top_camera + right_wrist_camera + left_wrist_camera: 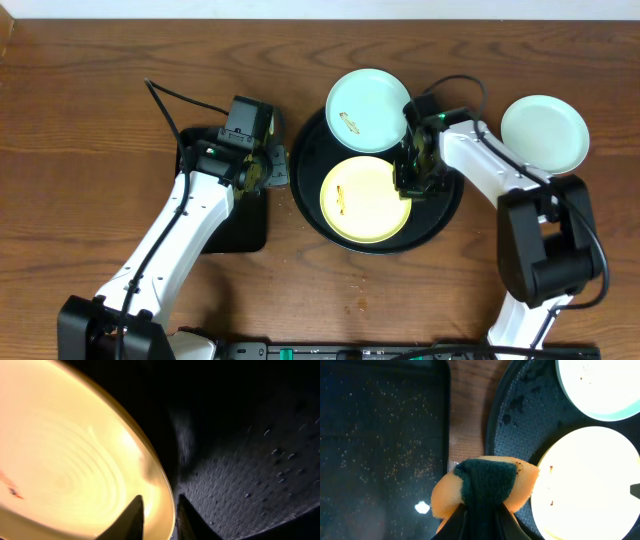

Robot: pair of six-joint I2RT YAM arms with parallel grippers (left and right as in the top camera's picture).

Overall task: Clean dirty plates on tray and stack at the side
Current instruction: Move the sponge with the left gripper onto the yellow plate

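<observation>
My right claw [159,505] straddles the rim of the yellow plate [75,460], nearly closed; whether it grips, I cannot tell. Probably light, stiff, slick. My left claw [482,520] clamps the sponge [487,480].

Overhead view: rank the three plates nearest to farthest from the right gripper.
1. yellow plate, on the tray, rim between fingers of the right gripper.
2. rear aqua plate, also on the tray.
3. right aqua plate, off the tray.
</observation>
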